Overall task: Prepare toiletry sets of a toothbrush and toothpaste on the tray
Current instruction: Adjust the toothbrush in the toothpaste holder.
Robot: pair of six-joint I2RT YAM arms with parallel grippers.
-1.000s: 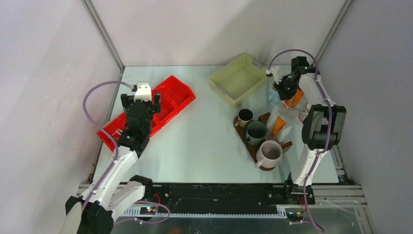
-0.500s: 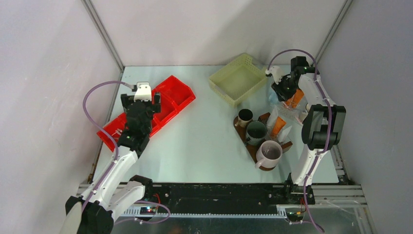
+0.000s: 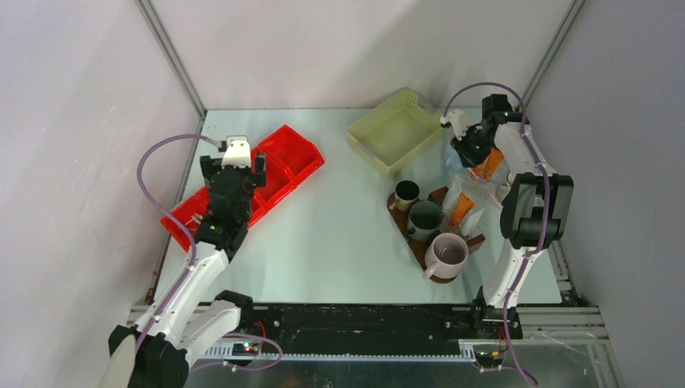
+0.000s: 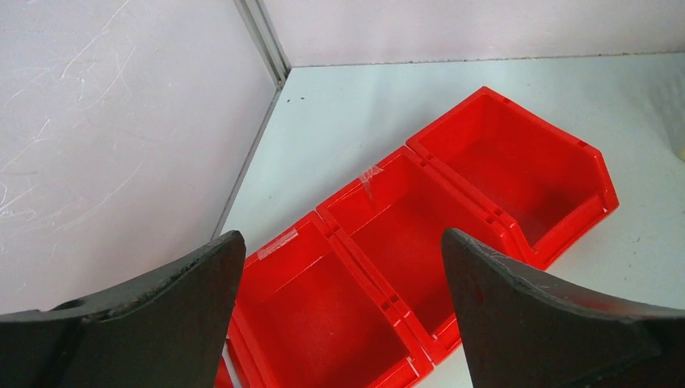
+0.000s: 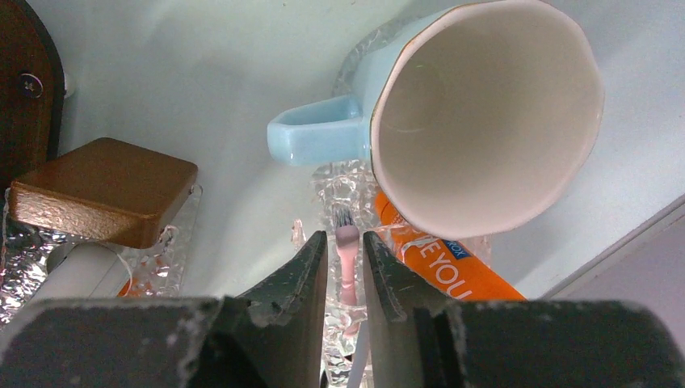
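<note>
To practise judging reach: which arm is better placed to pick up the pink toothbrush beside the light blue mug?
Right. The right gripper flanks the pink toothbrush beside the light blue mug; the left gripper hangs open over the distant red bin.

In the right wrist view, cannot follow the toothbrush (image 5: 347, 271) below its pink neck, hidden there behind the fingers (image 5: 299, 283) of the right gripper (image 5: 343, 241). Cannot read the whole print on the orange tube (image 5: 452, 271) either, partly covered by the light blue mug (image 5: 485, 113). In the left wrist view, nearest compartment of the red bin (image 4: 485, 162) cut by the lower edge; from above, too small to tell apart the small items (image 3: 462, 208) along the right side of the tray (image 3: 415, 242).
</note>
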